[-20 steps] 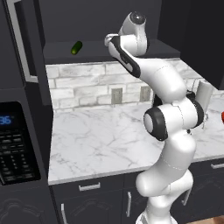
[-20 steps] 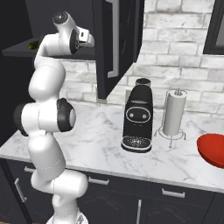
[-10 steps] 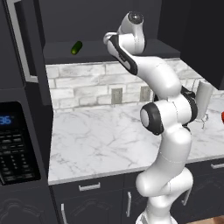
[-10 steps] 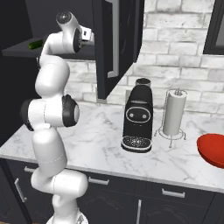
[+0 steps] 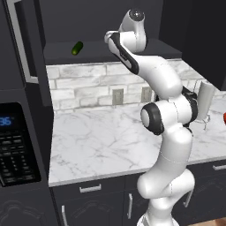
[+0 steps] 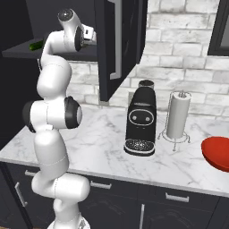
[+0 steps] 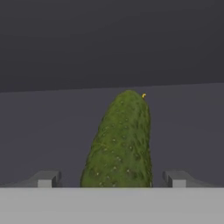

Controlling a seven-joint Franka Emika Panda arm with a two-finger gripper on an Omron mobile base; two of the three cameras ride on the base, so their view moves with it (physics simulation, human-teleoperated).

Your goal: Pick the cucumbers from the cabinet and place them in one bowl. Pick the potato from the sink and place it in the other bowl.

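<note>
Claw (image 7: 111, 178) reaches into the open cabinet (image 5: 110, 48). Hand view: two fingertips (image 7: 45, 179) stand apart, one on each side of one cucumber (image 7: 119, 142); gaps show between tips and cucumber, no contact seen. That cucumber lies on the dark cabinet shelf (image 7: 188, 127), long axis pointing away from the claw toward the shelf's back.

Left base view: one more cucumber (image 5: 77, 48) lies on the same shelf, toward its left end, well apart from the arm's wrist. Cucumbers counted: two. In the right base view a green bit (image 6: 35, 45) of a cucumber shows at the shelf's left end, behind the arm.

One cabinet door (image 6: 117, 42) hangs open with one silver bar handle, above the worktop (image 6: 107, 138).

On the worktop, right base view: one black coffee machine (image 6: 141, 118) near the middle, one paper towel roll (image 6: 177, 116) on a wire stand just beside it toward the right, one red bowl (image 6: 216, 153) at the right edge, partly cut off by the frame. One microwave (image 5: 15, 141) with blue digits sits past the worktop's left end in the left base view. Two wall outlets (image 5: 117, 96) on the backsplash.
</note>
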